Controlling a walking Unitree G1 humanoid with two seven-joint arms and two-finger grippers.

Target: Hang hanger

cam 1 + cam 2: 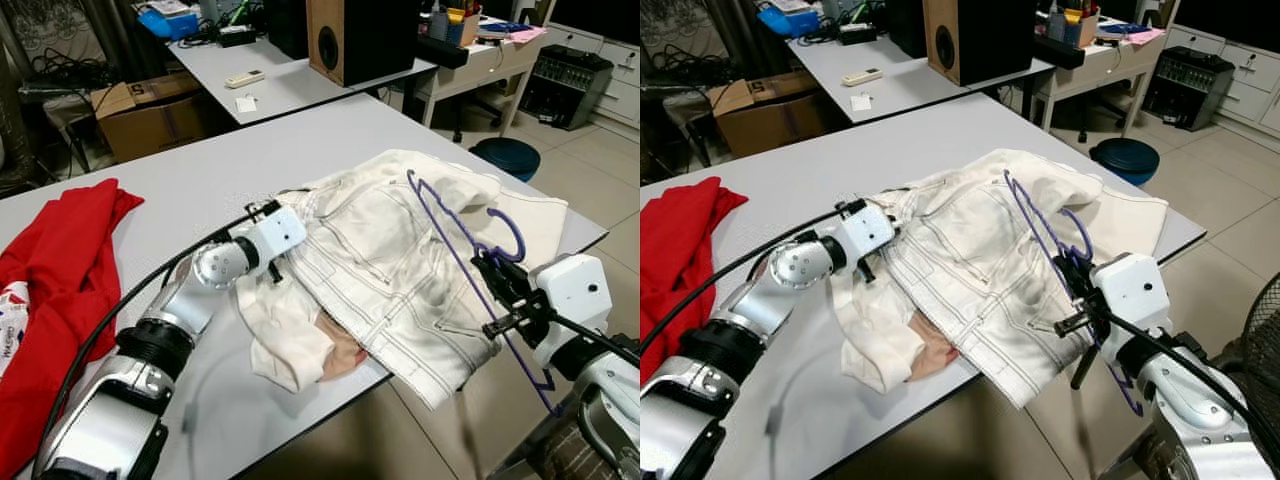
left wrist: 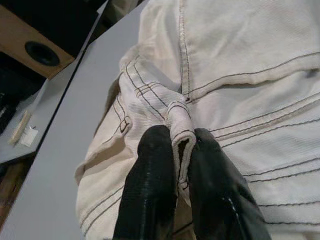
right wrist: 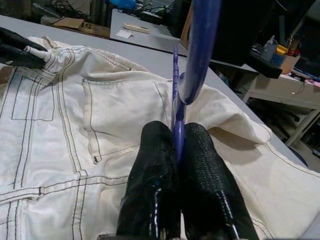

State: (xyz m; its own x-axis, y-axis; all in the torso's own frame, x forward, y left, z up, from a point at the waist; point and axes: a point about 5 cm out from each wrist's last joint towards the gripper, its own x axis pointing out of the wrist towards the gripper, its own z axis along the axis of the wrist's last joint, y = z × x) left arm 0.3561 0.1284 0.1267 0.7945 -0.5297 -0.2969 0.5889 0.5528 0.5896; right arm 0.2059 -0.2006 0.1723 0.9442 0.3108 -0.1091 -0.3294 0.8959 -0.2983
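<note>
— Two grippers are busy. From the left: a red cloth (image 1: 60, 270) lies at our nine o'clock on the grey table (image 1: 200, 170). Our left gripper (image 2: 176, 165) pinches a belt loop of the white garment (image 1: 390, 260) at centre.

— And at three o'clock?

— Our right gripper (image 3: 177, 150) is clamped on the purple hanger (image 1: 470, 250), which slants over the garment's right part, its hook (image 1: 507, 235) beside the gripper's fingers.

— Which step, we reckon?

— Dressing the hanger, not yet hanging it. Next we'd judge the hanger's end must slip into the waist opening while the left keeps the cloth taut.
</note>
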